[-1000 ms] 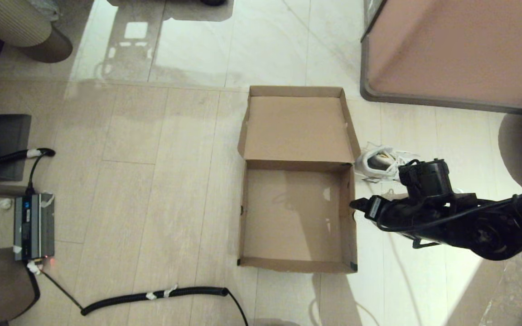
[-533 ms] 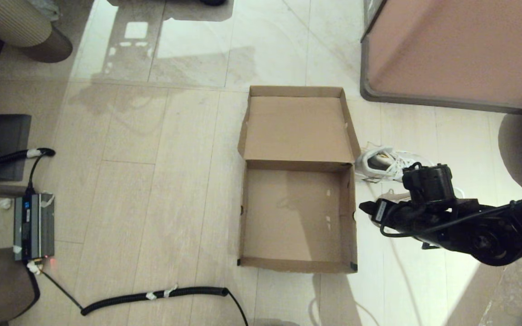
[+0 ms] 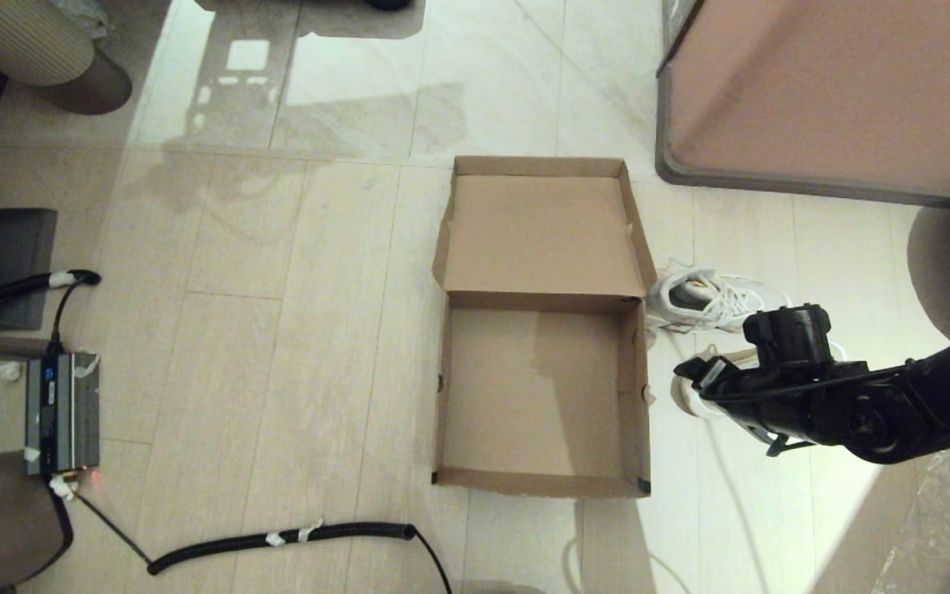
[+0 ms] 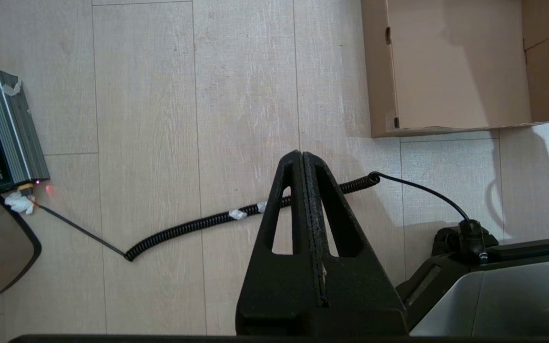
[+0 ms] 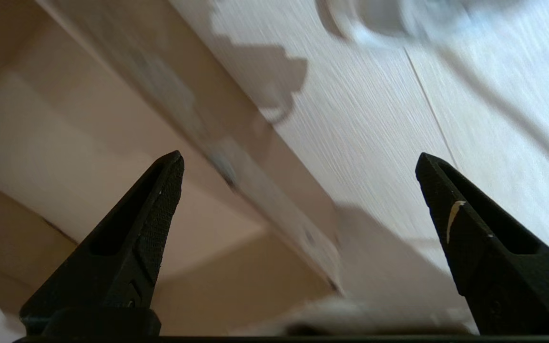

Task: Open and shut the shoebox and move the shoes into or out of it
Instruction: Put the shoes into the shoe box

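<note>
Head view, left to right. Far left: grey power unit (image 3: pixel 61 412) on the floor (image 3: pixel 277 330), coiled black cable (image 3: pixel 277 540) trailing from it toward centre. Neither has shifted over the last second.

Left gripper (image 4: pixel 303 157): parked, not visible from the head camera; its wrist camera shows the 2 fingers pressed together, holding nothing, above the cable and near the box's front corner.

Centre: the shoebox (image 3: pixel 541 396) sits open on the floor, lid (image 3: pixel 541 231) flipped back flat on the far side. Interior is bare cardboard; 0 shoes inside. Box position unchanged across the 3 head frames.

Right of the box: the shoes (image 3: pixel 702 301), both on the floor just beside the box's right wall. The farther 1 is in clear view; the nearer 1 is mostly hidden under the arm, only its toe showing.

Change observed: the right gripper (image 3: pixel 693 381) was at the box's right wall 1 s ago. It has since drawn back to the right, off the wall, and now hovers over the nearer shoe. Jaws spread fully wide and empty (right wrist view: both fingers (image 5: pixel 150 214) far apart, box wall and floor between them).

Reading: box-opening step appears finished; the arm looks to be lining up on the nearer shoe for a pick. No contact with the shoe can be confirmed yet.

Far right: pinkish furniture block (image 3: pixel 838 91), uninvolved.
</note>
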### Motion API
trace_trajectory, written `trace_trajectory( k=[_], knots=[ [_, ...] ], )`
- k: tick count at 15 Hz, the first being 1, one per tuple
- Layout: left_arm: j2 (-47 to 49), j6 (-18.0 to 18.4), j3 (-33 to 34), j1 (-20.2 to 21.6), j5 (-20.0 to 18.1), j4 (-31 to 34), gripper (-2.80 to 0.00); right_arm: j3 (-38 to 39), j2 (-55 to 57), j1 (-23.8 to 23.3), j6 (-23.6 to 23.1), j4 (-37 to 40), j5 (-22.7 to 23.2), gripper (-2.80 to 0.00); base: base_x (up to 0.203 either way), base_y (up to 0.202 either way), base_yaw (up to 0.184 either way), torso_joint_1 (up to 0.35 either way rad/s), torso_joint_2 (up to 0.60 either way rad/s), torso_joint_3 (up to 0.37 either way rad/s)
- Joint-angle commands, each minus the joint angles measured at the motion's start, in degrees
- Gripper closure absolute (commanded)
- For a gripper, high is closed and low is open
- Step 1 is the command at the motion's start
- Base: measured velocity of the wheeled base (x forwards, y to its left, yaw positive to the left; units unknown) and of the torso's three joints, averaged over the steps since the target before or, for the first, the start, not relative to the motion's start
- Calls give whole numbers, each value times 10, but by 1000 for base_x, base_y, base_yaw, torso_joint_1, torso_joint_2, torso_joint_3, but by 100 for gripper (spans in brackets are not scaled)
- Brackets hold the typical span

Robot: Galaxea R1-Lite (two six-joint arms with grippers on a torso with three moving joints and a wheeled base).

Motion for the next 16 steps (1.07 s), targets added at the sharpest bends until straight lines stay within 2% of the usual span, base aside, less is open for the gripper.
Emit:
trace_trajectory(
  k=[1, 4, 9, 12, 16],
  knots=[
    [0, 0, 0, 0, 0, 0, 0, -38, 18, -12, 2, -16, -1, -280, 0, 0, 0, 0, 0, 0],
    [1, 0, 0, 0, 0, 0, 0, -13, -33, -24, 1, -14, 1, -280, 0, 0, 0, 0, 0, 0],
    [0, 0, 0, 0, 0, 0, 0, 44, -77, -47, -2, -14, 35, -280, 0, 0, 0, 0, 0, 0],
    [0, 0, 0, 0, -1, 0, 0, 17, -44, -58, -3, -16, 37, -280, 0, 0, 0, 0, 0, 0],
    [0, 0, 0, 0, 0, 0, 0, -59, 31, -78, -3, -14, 44, -280, 0, 0, 0, 0, 0, 0]
  ],
)
